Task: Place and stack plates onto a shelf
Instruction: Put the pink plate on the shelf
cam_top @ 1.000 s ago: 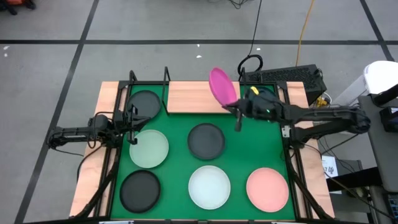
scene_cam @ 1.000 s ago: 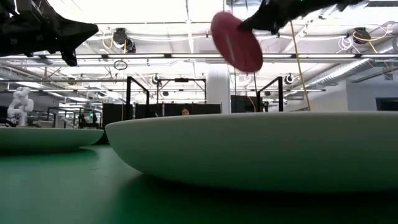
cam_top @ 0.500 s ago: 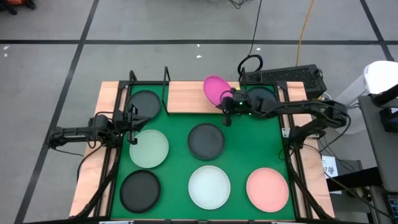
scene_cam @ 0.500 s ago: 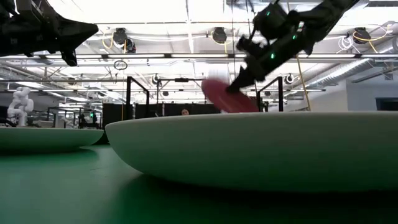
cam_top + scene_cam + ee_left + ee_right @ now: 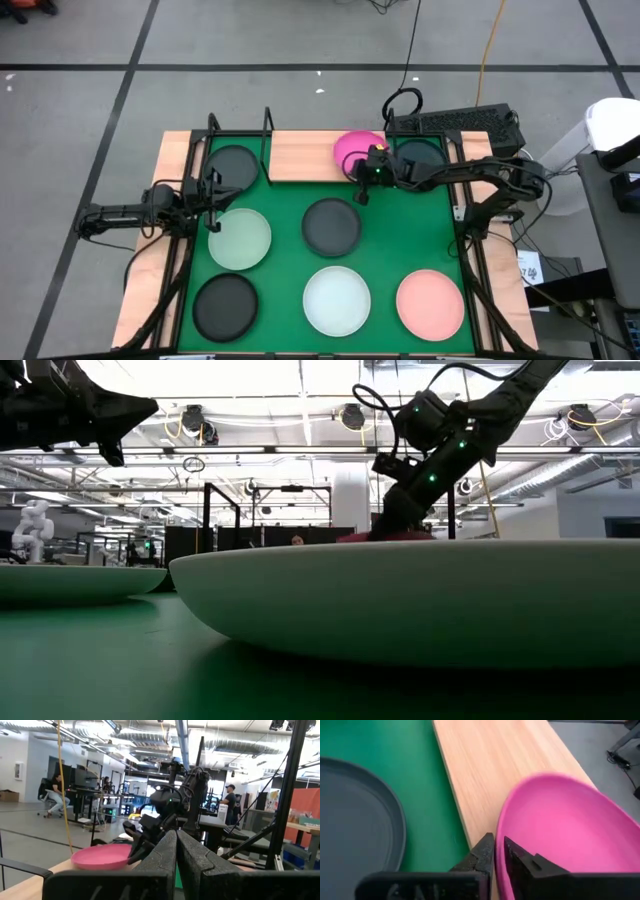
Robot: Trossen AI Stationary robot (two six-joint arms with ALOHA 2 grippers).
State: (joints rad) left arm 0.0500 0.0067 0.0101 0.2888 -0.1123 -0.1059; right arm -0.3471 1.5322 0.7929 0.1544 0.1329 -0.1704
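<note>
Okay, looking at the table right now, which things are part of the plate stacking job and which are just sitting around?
Part of the job: magenta plate in the right gripper, wooden shelf, black plates, pale green plate, white plate, pink plate.

Just around: green mat, keyboard, yellow cable.

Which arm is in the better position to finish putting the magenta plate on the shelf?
The right arm, probably: the right gripper already pinches the magenta plate rim over the shelf. The left gripper waits far away.

A robotics lab: exposed ceiling ducts [image 5: 165, 735], rows of workstations [image 5: 95, 795].
</note>
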